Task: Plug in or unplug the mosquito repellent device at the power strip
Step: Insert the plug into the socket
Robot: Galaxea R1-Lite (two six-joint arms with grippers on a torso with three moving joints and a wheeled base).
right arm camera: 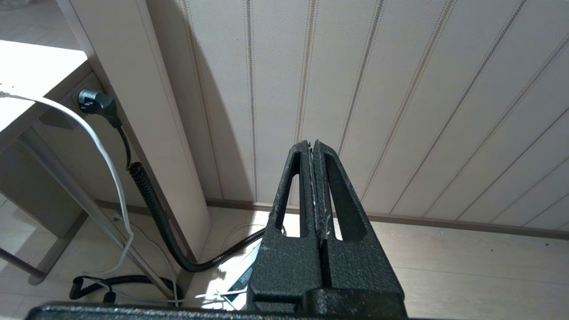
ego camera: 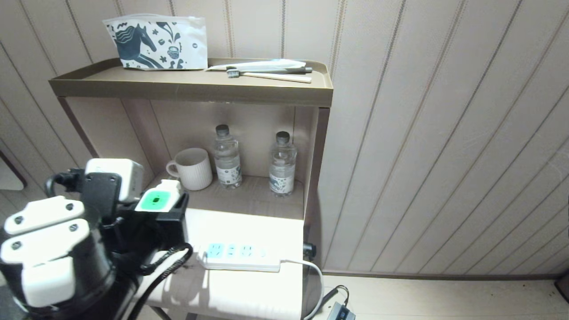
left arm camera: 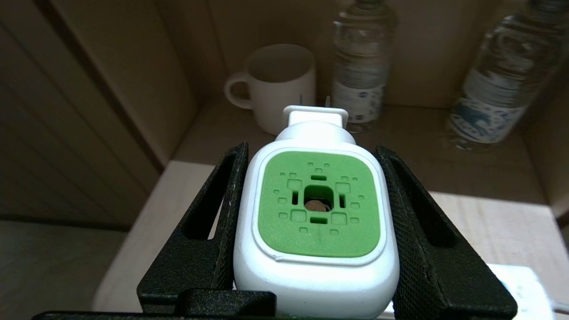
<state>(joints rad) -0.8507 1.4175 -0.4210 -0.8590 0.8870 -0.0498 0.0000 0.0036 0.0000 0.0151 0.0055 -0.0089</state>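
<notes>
While our left gripper (ego camera: 162, 209) clasps the mosquito repellent device (ego camera: 158, 198) above the shelf's (ego camera: 249, 284) left edge, we should aim its prongs squarely at the power strip (ego camera: 240, 256) near the front edge; our right gripper (right arm camera: 314, 186) hangs clenched, empty.

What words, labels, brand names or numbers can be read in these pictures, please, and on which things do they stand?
None can be read.
Two water bottles: printed labels, too small and blurred to read.
Pouch on the top shelf: horse and flower drawings only, no legible words.
Mosquito repellent device, held in the left gripper: only a pattern of squares, no text.
Power strip: no legible marking.
</notes>
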